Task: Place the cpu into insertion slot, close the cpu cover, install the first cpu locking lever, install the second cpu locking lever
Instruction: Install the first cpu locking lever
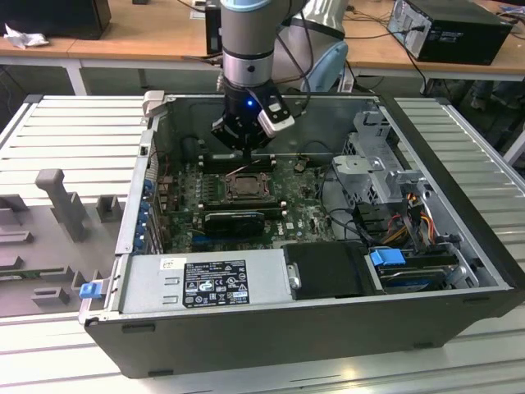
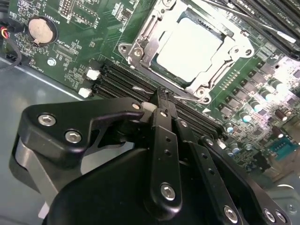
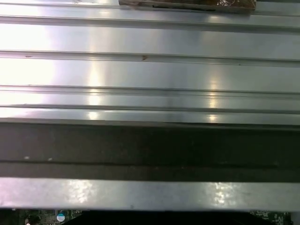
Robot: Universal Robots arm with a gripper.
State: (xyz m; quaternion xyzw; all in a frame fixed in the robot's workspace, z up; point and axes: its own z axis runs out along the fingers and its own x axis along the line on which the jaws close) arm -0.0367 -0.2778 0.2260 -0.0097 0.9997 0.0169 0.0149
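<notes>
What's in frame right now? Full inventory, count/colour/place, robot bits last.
computer case: 1, dark grey, open, on ribbed metal table
motherboard: 1, green, on case floor
cpu: 1, silvery, seated in socket
cpu cover: 1, grey metal frame, down around the chip
memory slots: several, black, beside socket
coin battery: 1, silver, board corner
graphics card: 1, black, in front of socket
power supply: 1, grey, case front
ribbed table: 1, silver, under case
gripper: 1, black, fingers together, tips just off the socket's edge
arm: 1, grey, above case
</notes>
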